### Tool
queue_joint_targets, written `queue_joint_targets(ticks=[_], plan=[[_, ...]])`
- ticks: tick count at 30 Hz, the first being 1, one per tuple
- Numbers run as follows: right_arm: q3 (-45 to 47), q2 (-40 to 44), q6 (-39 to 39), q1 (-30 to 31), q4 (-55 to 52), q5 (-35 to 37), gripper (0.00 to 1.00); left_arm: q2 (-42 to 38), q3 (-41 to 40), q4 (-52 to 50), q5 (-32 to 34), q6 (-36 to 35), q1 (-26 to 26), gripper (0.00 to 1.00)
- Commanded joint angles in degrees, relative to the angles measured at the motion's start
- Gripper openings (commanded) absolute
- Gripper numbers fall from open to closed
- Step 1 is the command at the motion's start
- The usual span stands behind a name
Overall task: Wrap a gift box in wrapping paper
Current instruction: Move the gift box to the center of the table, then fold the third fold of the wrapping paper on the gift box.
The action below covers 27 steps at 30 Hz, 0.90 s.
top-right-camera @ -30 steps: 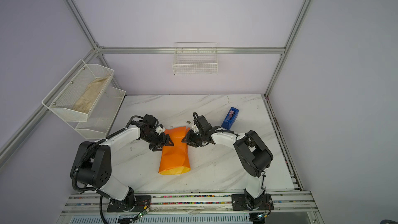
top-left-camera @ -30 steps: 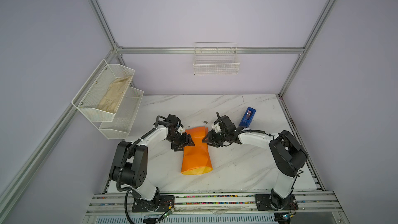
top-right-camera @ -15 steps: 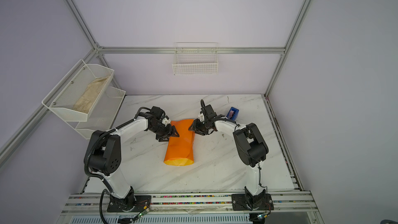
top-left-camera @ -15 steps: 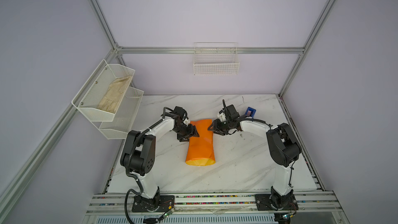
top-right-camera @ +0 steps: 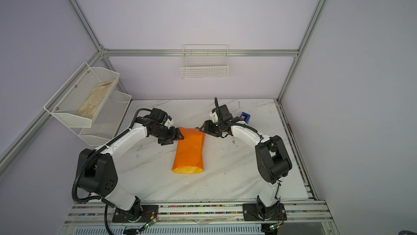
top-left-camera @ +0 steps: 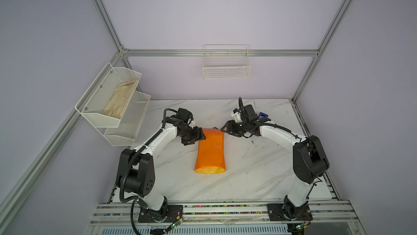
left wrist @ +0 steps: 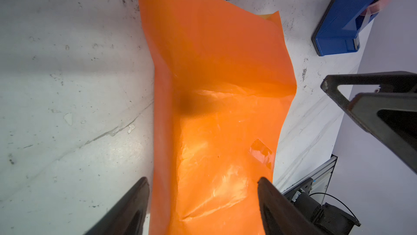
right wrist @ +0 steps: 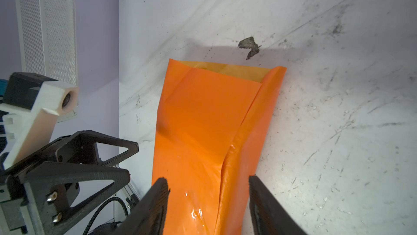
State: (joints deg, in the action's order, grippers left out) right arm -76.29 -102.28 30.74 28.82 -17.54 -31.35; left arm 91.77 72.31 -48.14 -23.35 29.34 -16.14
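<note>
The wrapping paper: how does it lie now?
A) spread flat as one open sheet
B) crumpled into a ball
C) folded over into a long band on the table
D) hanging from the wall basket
C: the wrapping paper lies on the table as a long folded band.

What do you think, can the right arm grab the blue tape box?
Probably yes: the blue tape box sits behind its wrist, nothing blocking it, and the right gripper is open, though pointing away.

Top views look down; close wrist views share wrapping paper (left wrist: 214,121).
</note>
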Motion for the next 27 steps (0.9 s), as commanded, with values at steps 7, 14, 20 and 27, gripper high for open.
queue_joint_targets(ticks=[7, 14, 20, 27], plan=[[2.61, 4.75, -4.45, -0.15, 1.97, 0.04, 0.59, -7.82, -4.19, -0.77, 2.60, -2.94, 0.32, 0.75], [7.18, 8.83, -10.22, -0.31, 3.68, 6.48, 0.59, -9.82, -5.77, -1.05, 4.68, -4.29, 0.61, 0.75], [14.13, 11.62, -9.96, 0.20, 9.47, 5.34, 0.60, -10.27, -8.94, 1.19, 5.08, -3.61, 0.23, 0.76], [18.56, 11.70, -7.30, 5.26, 11.93, 7.28, 0.69, -12.75, -11.89, 0.57, 7.91, -1.75, -1.85, 0.77]])
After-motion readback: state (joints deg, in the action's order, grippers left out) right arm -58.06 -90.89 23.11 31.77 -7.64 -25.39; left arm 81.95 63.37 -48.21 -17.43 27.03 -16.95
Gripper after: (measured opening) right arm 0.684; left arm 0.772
